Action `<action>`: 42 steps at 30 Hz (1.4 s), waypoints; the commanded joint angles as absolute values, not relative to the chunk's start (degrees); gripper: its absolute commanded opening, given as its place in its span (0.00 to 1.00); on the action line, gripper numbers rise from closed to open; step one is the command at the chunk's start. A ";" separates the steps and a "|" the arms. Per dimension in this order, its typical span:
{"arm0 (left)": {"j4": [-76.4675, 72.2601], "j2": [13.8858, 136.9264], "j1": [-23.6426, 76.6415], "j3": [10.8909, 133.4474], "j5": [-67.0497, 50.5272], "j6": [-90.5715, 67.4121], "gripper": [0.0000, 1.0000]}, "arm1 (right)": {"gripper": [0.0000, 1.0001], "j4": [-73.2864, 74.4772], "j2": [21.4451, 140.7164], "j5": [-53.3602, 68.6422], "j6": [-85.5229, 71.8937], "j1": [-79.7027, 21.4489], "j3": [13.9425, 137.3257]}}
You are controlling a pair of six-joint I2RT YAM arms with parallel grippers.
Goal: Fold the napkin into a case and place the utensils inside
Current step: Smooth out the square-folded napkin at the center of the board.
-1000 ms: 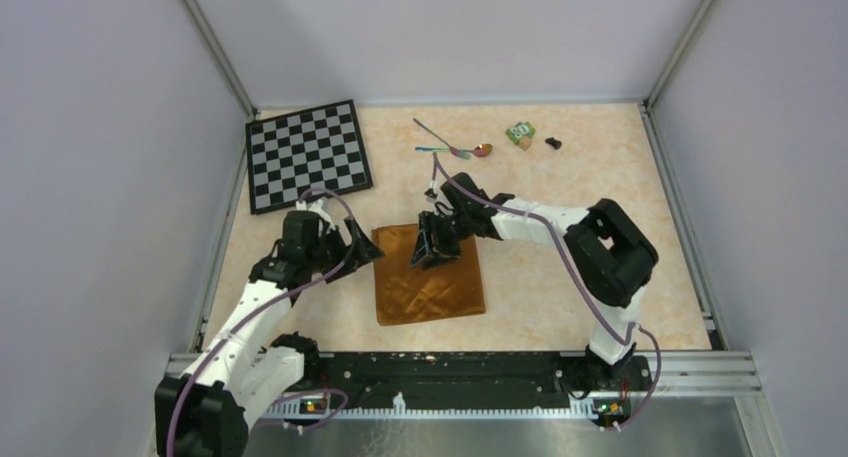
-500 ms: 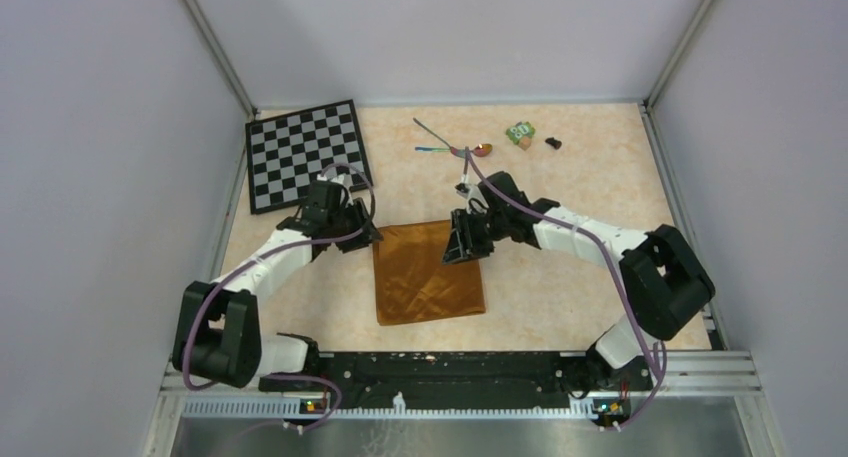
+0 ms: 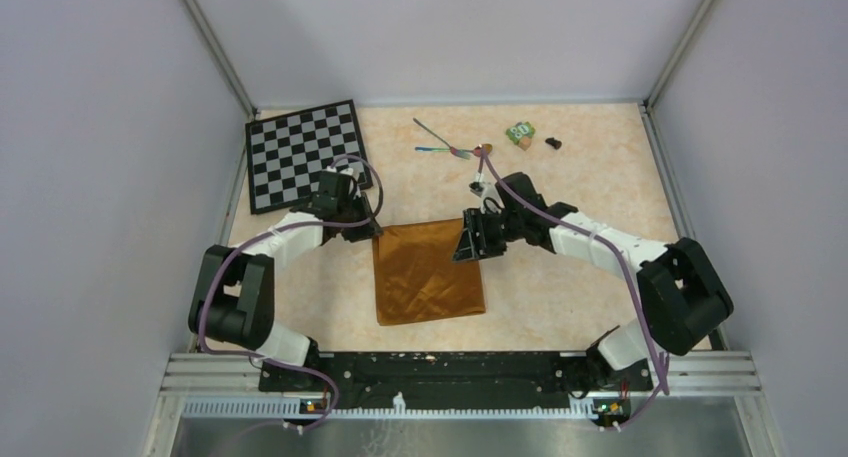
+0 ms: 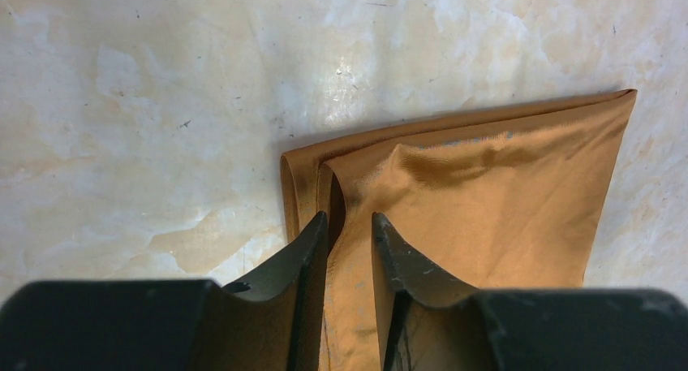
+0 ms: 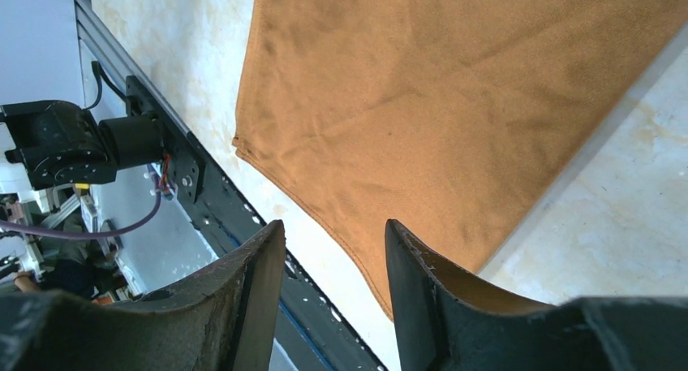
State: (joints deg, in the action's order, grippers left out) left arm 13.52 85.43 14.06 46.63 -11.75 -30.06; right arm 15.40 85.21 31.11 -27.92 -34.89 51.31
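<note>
Your left claw (image 4: 350, 225) has its fingers close together on the far left corner of the napkin (image 4: 487, 192). Cloth bunches up between them, but I cannot tell if they pinch it. Your right claw (image 5: 334, 233) is open at the far right corner. The napkin lies folded in the middle of the table (image 3: 560, 297). The utensils (image 3: 450, 147) lie far back, well apart from it.

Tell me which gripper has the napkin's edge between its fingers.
The left gripper: its fingertips straddle a raised fold at the far-left corner of the napkin. The right gripper stands open above the cloth, nothing between its fingers.
</note>
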 commanded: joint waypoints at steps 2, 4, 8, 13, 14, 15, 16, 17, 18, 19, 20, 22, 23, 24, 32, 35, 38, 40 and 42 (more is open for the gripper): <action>10.35 86.63 14.33 48.54 -12.04 -29.44 0.30 | 0.48 13.44 82.05 31.70 -26.46 -33.66 50.40; 10.03 87.11 14.32 48.60 -12.17 -29.44 0.28 | 0.47 13.16 82.00 32.06 -26.58 -33.64 50.28; 9.55 87.83 14.32 48.90 -12.22 -29.53 0.23 | 0.46 12.83 82.04 32.18 -27.01 -33.63 50.10; 9.92 88.38 14.33 49.29 -12.32 -29.40 0.15 | 0.46 12.49 82.00 32.10 -27.21 -33.62 49.58; 10.39 88.28 14.33 49.44 -12.00 -29.36 0.13 | 0.46 12.48 82.03 32.04 -27.16 -33.60 49.53; 10.91 88.06 14.33 49.73 -11.57 -29.24 0.11 | 0.46 12.44 82.07 32.00 -27.16 -33.61 49.49; 11.57 87.68 14.33 49.94 -11.21 -29.07 0.09 | 0.46 12.40 82.14 31.99 -27.29 -33.63 49.40; 12.06 87.23 14.33 50.32 -10.75 -28.97 0.07 | 0.46 12.32 82.33 32.06 -27.25 -33.66 49.27; 12.72 86.75 14.33 50.47 -10.19 -28.86 0.07 | 0.46 12.20 82.52 32.08 -27.25 -33.66 49.18; 13.27 86.21 14.30 50.59 -9.62 -28.71 0.06 | 0.46 11.97 82.77 32.17 -27.31 -33.66 49.02; 13.89 85.89 14.32 50.77 -9.22 -28.66 0.06 | 0.46 11.67 82.99 32.23 -27.49 -33.62 48.83; 15.15 85.26 14.33 50.93 -8.63 -28.49 0.06 | 0.46 11.25 83.70 32.30 -27.91 -33.66 48.62; 15.64 85.08 14.33 50.85 -8.35 -28.36 0.06 | 0.46 10.93 84.02 32.47 -27.99 -33.65 48.56; 15.91 84.94 14.33 50.66 -8.21 -28.26 0.06 | 0.46 10.72 84.29 32.56 -28.20 -33.66 48.60; 17.65 85.32 14.33 50.10 -6.74 -28.19 0.04 | 0.46 10.56 85.83 32.31 -28.48 -33.62 48.70; 17.35 84.23 14.33 49.54 -7.07 -28.30 0.04 | 0.46 11.25 86.24 31.22 -28.41 -33.62 48.54; 17.54 84.03 14.33 49.48 -7.11 -28.30 0.04 | 0.45 11.47 87.40 30.85 -28.35 -33.59 48.35; 18.51 83.77 14.32 50.14 -7.11 -28.37 0.03 | 0.45 11.72 88.28 30.85 -28.31 -33.64 48.34; 19.05 82.77 14.33 50.64 -7.32 -28.62 0.02 | 0.44 11.90 88.44 30.61 -28.32 -33.63 48.03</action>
State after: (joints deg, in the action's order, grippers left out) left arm 18.24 85.97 14.13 48.97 -7.84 -28.77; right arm 12.45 87.66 31.22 -28.56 -34.04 48.36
